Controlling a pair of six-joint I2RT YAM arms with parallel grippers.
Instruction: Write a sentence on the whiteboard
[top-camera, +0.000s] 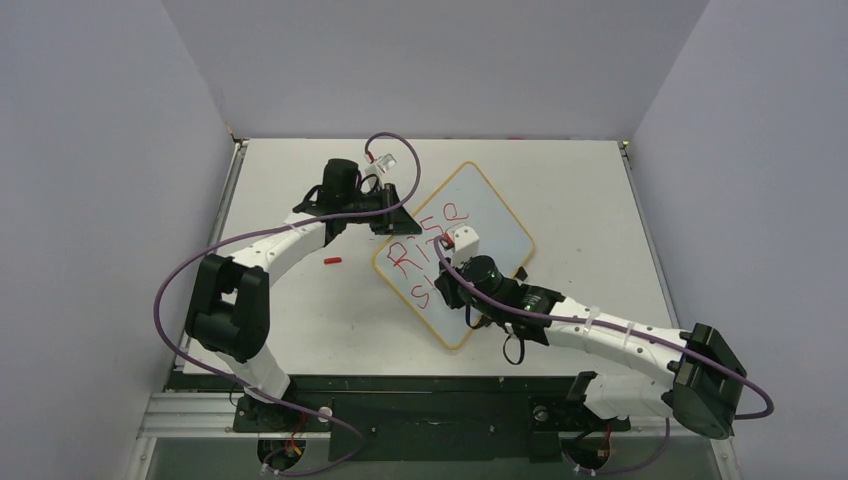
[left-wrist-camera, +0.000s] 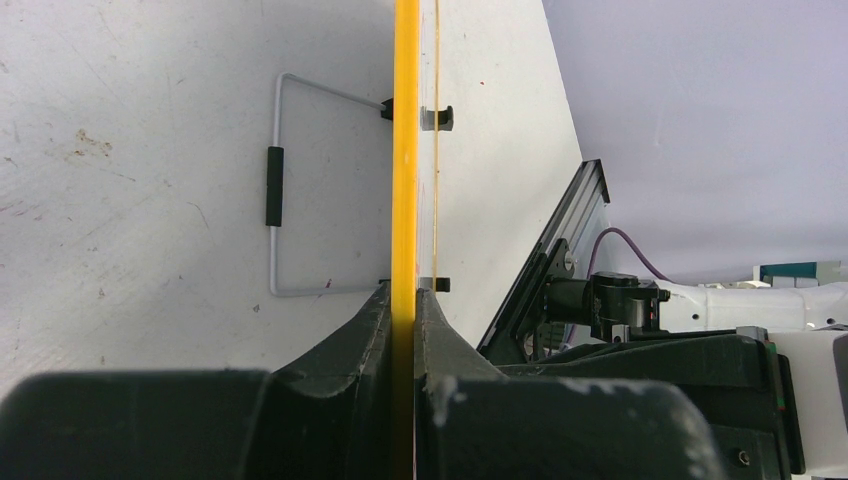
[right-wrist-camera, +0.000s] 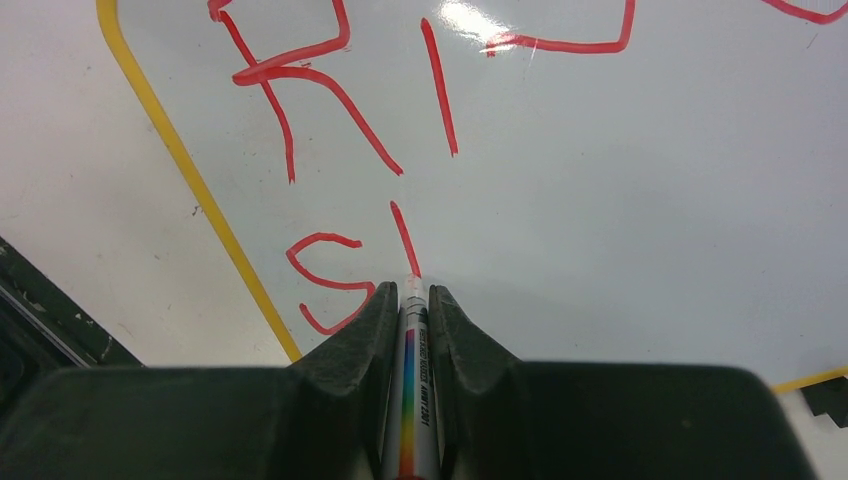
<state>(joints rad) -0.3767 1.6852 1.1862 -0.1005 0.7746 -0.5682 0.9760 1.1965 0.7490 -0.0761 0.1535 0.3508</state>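
As the whiteboard (top-camera: 492, 215) was held up skewed at mid-counter (top-camera: 300, 320), the left fingers (left-wrist-camera: 365, 335) were clamped on its yellow frame along the far-left edge. The right fingers (right-wrist-camera: 365, 330) pinched a rainbow-striped marker (right-wrist-camera: 411, 385), its tip at the foot of a short red stroke. Red letters (right-wrist-camera: 300, 90) reading "Rise" ran above an "S". From overhead, the right arm (top-camera: 600, 335) hid part of the board's near-right edge and part of the writing. A wire loop (left-wrist-camera: 273, 190), clipped to the frame, jutted out over the counter. A small red cap (top-camera: 332, 261) lay left of the board, apart from it.
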